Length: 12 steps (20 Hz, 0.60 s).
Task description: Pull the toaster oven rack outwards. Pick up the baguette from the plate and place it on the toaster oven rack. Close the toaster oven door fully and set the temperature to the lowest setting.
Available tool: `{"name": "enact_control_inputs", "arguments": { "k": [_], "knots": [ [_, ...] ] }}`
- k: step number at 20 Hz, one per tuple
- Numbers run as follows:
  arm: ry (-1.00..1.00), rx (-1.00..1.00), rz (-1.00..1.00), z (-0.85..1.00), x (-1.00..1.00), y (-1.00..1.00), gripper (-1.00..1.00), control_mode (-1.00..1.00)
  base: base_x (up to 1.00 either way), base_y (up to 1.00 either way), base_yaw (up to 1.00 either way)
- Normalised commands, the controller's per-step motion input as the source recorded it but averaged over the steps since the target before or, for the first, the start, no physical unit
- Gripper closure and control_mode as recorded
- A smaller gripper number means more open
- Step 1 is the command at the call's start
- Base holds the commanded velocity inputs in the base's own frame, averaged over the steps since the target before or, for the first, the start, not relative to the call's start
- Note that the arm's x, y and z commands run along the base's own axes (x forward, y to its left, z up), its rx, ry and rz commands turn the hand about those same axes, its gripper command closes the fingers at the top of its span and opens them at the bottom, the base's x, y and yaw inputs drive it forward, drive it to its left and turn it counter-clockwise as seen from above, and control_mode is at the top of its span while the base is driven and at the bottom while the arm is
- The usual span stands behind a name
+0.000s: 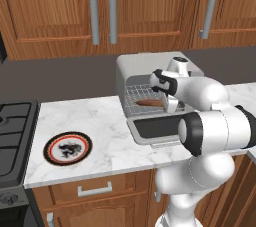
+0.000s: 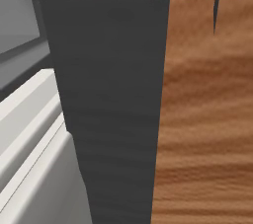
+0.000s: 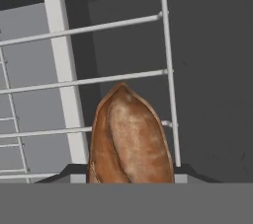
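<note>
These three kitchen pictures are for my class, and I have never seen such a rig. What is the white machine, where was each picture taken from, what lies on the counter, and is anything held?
All three are computer-rendered. The white machine is a robot arm ending in a gripper. The left base view looks over the arm at a marble counter. On it stand a toaster oven, its door folded down and its rack pulled out, and an empty plate. The right base view is too close to dark and wooden panels to tell much. The hand view looks along the gripper at the baguette over the rack; whether it is held I cannot tell.
</note>
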Motion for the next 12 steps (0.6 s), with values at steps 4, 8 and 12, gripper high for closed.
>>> {"name": "enact_control_inputs", "arguments": {
  "k": [4, 8, 12],
  "knots": [
    [0.00, 0.00, 0.00, 0.14, 0.00, -0.08, 1.00, -1.00, 0.00, 0.00, 0.00],
    [0.01, 0.00, 0.00, 0.04, 0.00, -0.08, 1.00, -1.00, 0.00, 0.00, 0.00],
    [0.00, 0.00, 0.00, 0.00, 0.00, 0.00, 1.00, -1.00, 0.00, 0.00, 0.00]
  ]
}}
